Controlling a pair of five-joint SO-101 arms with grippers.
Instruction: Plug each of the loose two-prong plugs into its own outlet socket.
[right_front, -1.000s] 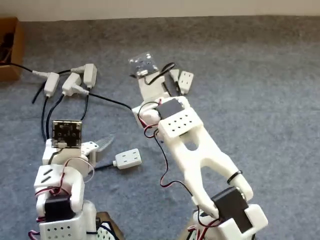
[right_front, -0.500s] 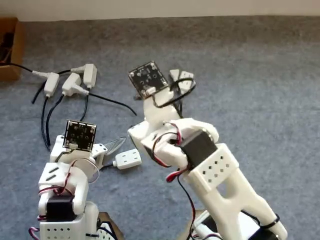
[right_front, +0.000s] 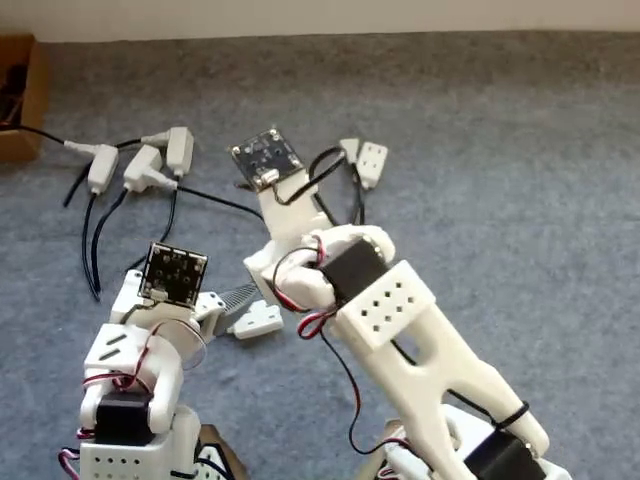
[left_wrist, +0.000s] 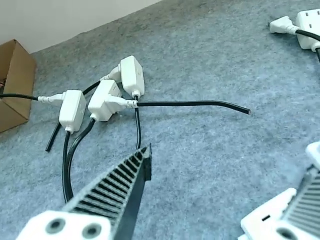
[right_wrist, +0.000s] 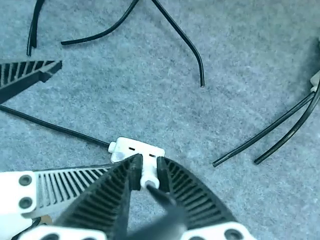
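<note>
Handover step: the right gripper (right_wrist: 147, 164) pinches a small white two-prong plug (right_wrist: 148, 178) well above the white rectangular outlet socket (right_wrist: 134, 148), which lies on the grey carpet (right_wrist: 250, 75). Next, I'd judge: the left gripper closes on the plug and the right one lets go. The socket is loose and may slide. The left gripper (left_wrist: 215, 200) hangs spread near it. A loose black cord (right_wrist: 187, 42) and a cluster of white plugs (left_wrist: 102, 95) lie together, farther off.

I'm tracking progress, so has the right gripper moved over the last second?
Yes. The right gripper has swung from beside the far socket back toward the robot's base, and is now at the left gripper.
</note>
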